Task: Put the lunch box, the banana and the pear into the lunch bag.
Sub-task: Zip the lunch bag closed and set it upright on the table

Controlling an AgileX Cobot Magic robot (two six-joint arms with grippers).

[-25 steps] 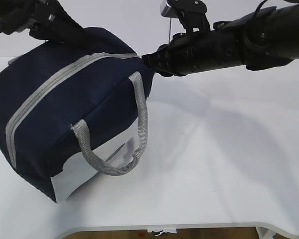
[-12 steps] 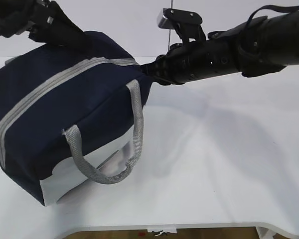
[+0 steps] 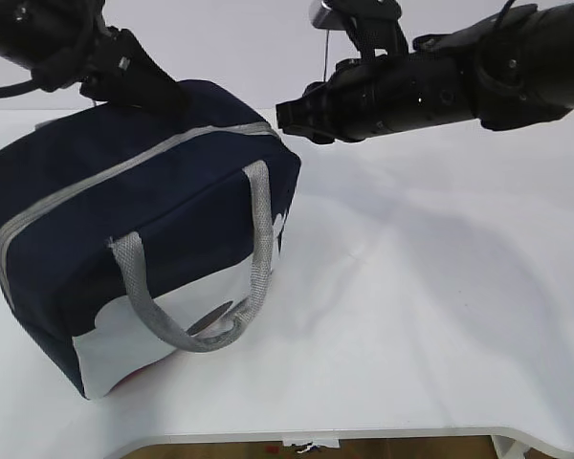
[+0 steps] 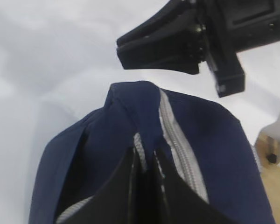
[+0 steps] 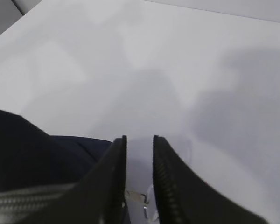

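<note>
Jaws first: in the exterior view my left gripper (image 3: 163,96) is closed on the fabric at the rear top edge of the lunch bag (image 3: 153,220), while my right gripper (image 3: 285,117) hovers just off the bag's far right top corner with nothing in it. The bag stands on the left half of the white table (image 3: 440,316), its grey zipper (image 3: 124,172) drawn shut along the top and its webbing handle (image 3: 253,249) hanging down the front.

Left wrist view: my fingers (image 4: 144,186) pinch a fold of navy cloth beside the zipper.

Right wrist view: my jaws stand slightly parted over the zipper's end, and a small metal pull (image 5: 135,197) lies between them, unheld.

Lunch box, banana and pear appear nowhere; judging by the closed zipper, packing is probably complete.
</note>
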